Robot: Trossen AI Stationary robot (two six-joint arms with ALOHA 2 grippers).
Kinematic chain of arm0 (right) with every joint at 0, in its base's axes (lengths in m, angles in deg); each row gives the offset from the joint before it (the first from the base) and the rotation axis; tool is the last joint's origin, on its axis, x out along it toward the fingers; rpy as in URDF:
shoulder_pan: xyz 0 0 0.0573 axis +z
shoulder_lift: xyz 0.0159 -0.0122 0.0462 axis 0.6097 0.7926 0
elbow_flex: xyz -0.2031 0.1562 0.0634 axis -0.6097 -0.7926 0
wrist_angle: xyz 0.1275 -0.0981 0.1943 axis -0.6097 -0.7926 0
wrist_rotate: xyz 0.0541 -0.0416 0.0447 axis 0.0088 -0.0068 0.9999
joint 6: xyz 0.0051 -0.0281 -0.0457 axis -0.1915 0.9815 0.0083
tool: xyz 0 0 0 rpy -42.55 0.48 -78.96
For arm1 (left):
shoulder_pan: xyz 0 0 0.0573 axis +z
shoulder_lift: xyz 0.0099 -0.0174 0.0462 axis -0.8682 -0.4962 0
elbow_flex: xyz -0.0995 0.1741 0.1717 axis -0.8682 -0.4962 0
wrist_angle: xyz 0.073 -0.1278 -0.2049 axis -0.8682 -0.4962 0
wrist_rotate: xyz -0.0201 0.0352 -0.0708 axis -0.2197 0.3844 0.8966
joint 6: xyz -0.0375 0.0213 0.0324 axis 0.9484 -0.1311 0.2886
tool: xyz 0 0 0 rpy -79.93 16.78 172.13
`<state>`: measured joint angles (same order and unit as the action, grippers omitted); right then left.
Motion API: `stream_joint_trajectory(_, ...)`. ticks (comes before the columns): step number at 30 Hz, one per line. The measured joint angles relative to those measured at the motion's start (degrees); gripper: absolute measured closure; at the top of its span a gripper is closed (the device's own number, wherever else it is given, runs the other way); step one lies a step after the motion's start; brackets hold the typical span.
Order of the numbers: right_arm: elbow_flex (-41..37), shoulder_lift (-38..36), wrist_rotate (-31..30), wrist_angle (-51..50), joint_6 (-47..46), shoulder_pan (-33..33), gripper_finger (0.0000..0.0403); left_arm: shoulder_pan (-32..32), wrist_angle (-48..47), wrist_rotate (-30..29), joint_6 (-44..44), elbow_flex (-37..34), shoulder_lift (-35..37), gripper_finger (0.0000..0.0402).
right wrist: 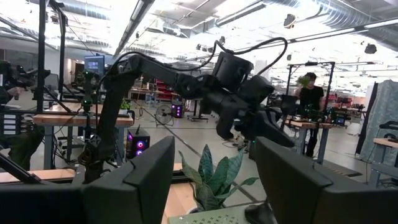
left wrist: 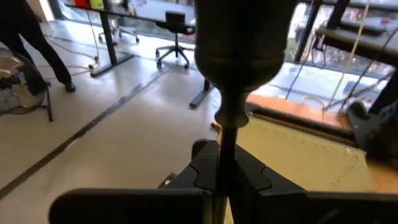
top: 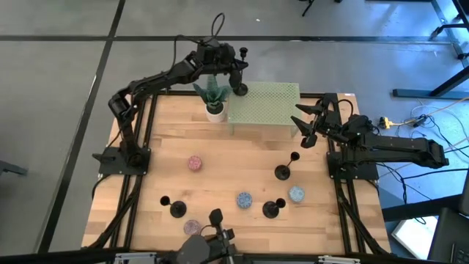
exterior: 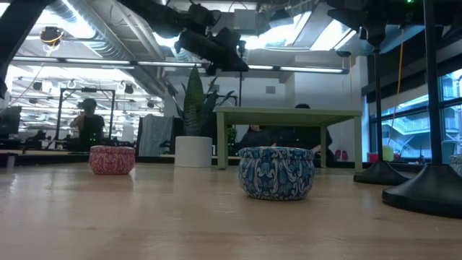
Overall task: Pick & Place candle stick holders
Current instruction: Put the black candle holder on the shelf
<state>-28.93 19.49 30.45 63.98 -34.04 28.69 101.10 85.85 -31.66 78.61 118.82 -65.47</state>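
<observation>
My left gripper (top: 236, 71) reaches over the table's far side and is shut on a black candle stick holder (top: 241, 70). The holder's cup (left wrist: 239, 43) is beyond the fingers, and its round base (top: 239, 89) is over the far left corner of a green raised platform (top: 265, 104). My right gripper (top: 308, 126) is open and empty at the platform's right edge. Three more black holders stand on their bases on the wooden table: one at the right (top: 283, 171), one at the near right (top: 272, 210), one at the near left (top: 176, 208). My left gripper pinches the holder's thin stem (left wrist: 225, 152) between its two fingers, a little below the cup. The fingers lie across the stem. I cannot tell whether the base touches the platform.
A spiky green plant in a white pot (top: 214, 101) stands just left of the platform, under my left arm. Small round tins lie on the table: pink (top: 194, 163), blue (top: 244, 199), light blue (top: 296, 193) and purple (top: 192, 227). People show in the room behind.
</observation>
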Motion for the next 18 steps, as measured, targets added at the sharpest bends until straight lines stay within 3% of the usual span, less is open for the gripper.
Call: stream_joint_trajectory(18, 0.0, 0.0, 0.0, 0.0, 0.08, 0.0, 0.0177, 0.12, -2.5, 0.47, -3.14, 0.14, -0.06, 0.0386)
